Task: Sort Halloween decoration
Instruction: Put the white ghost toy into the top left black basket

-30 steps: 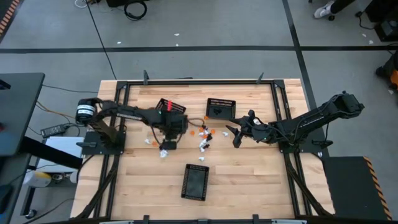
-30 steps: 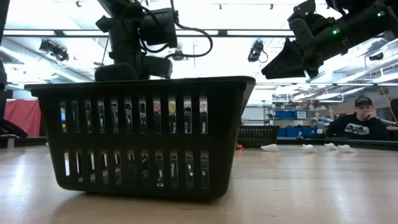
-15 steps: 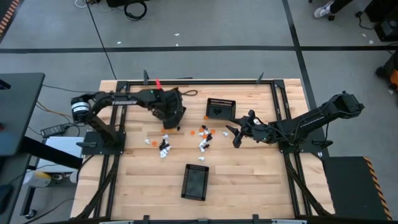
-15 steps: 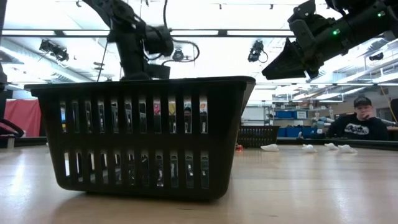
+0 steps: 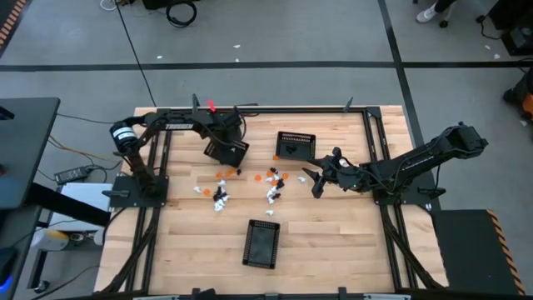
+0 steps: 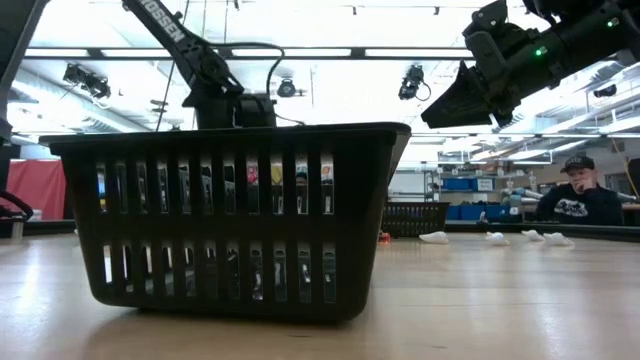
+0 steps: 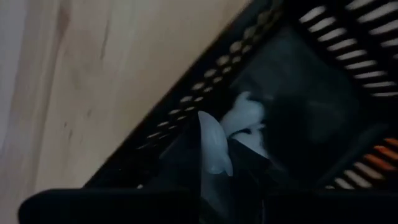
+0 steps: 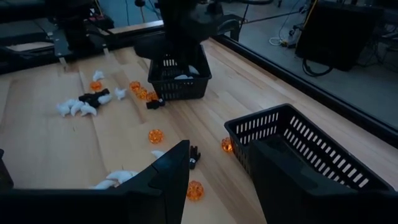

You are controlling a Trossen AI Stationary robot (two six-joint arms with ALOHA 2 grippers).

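Observation:
The Halloween decoration lies as small white, black and orange trinkets in loose clusters on the table's middle [image 5: 221, 193] [image 5: 273, 187]. My left gripper [image 7: 214, 158] hangs over the far-left black mesh basket [image 5: 231, 153], shut on a white trinket [image 7: 212, 146]. Another white trinket [image 7: 245, 115] lies on that basket's floor. My right gripper [image 8: 217, 180] stands open and apart from everything, right of the trinkets, beside the far-middle basket [image 5: 296, 146]. My left gripper pinches the white trinket [image 7: 211, 140] between its two fingers, which point steeply down from above. The trinket's upper end sticks out past the fingertips. It is lifted clear and hangs over the basket's rim and inside.
A third black mesh basket [image 5: 262, 243] stands near the table's front edge and fills the low view [image 6: 240, 215]. Orange trinkets [image 5: 225, 172] lie just in front of the far-left basket. A person [image 6: 580, 195] sits beyond the table.
My left gripper has swung from above the trinket cluster toward the table's far edge and now hangs over the far-left basket, rolling a little on the way. It has stayed shut.

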